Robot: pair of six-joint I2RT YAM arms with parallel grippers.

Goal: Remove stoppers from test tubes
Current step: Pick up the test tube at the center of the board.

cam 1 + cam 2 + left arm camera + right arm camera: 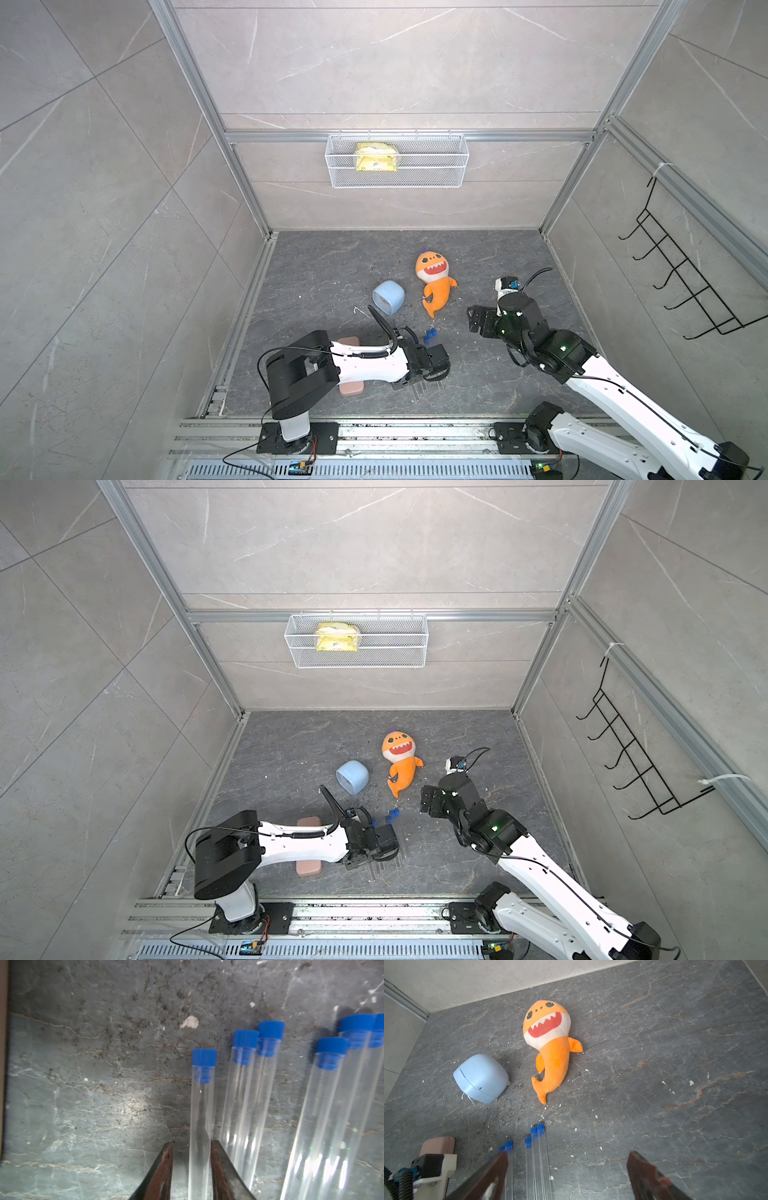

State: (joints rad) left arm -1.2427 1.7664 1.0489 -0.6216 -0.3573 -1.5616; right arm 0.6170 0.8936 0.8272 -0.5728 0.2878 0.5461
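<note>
Several clear test tubes [247,1105] lie side by side on the dark stone floor, each with a blue stopper [204,1057] in its far end. In both top views the stoppers [430,334] [393,814] show just beyond my left wrist. My left gripper [192,1142] [428,376] points down and straddles the endmost test tube [201,1109] low on its body. One finger touches the glass and a small gap remains at the other. My right gripper [568,1153] [473,318] hovers wide open, holding nothing, to the right of the tubes [538,1167].
A pale blue cup [388,297] and an orange plush shark [434,282] lie beyond the tubes. A pink case [351,388] sits partly under my left arm. A wire basket [436,166] hangs on the back wall and a black hook rack [685,282] on the right wall.
</note>
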